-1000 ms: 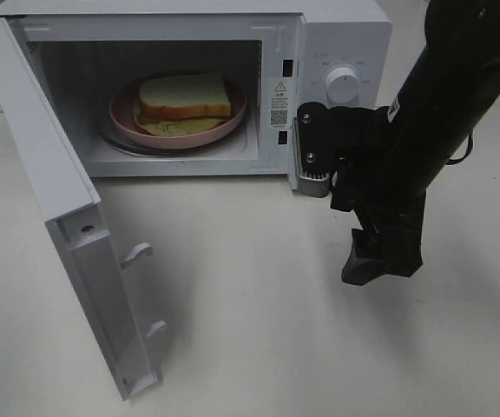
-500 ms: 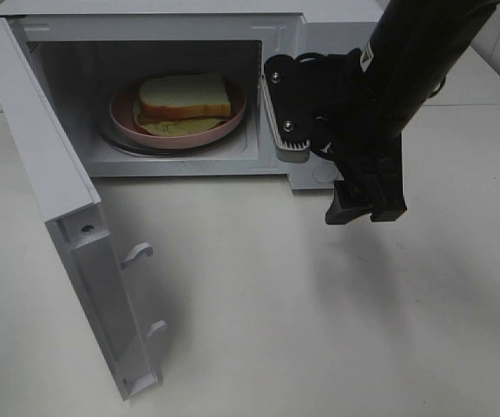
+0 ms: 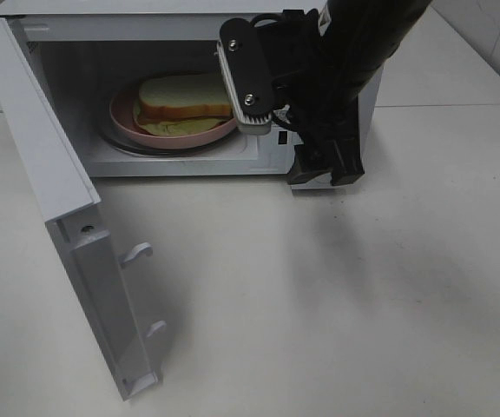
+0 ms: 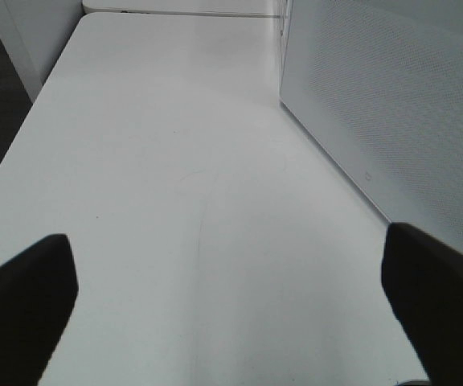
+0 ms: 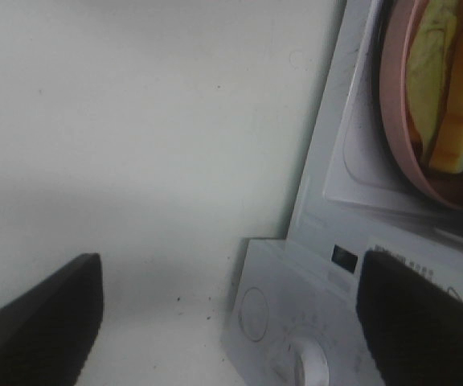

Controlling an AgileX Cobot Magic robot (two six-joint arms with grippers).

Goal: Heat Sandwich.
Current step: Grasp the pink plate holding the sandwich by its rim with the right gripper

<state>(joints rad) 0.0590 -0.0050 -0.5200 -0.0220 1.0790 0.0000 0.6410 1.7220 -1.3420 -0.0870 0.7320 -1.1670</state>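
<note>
Since the microwave (image 3: 189, 167) has its door (image 3: 59, 200) hanging wide open, swung out toward 7 o'clock, you get a clear look inside. The sandwich (image 3: 185, 97) sits on the pink plate (image 3: 121, 117) in the cavity, roughly 11 o'clock in the high view. The right arm reaches across the control panel, and its gripper (image 5: 231, 322) points down at the table (image 3: 319, 304) just in front of the oven, about 3 o'clock from the sandwich, jaws spread wide with nothing between them. The left gripper (image 4: 231, 305) hangs over the tabletop next to a white dotted panel (image 4: 392, 104), spread wide too, holding nothing.
</note>
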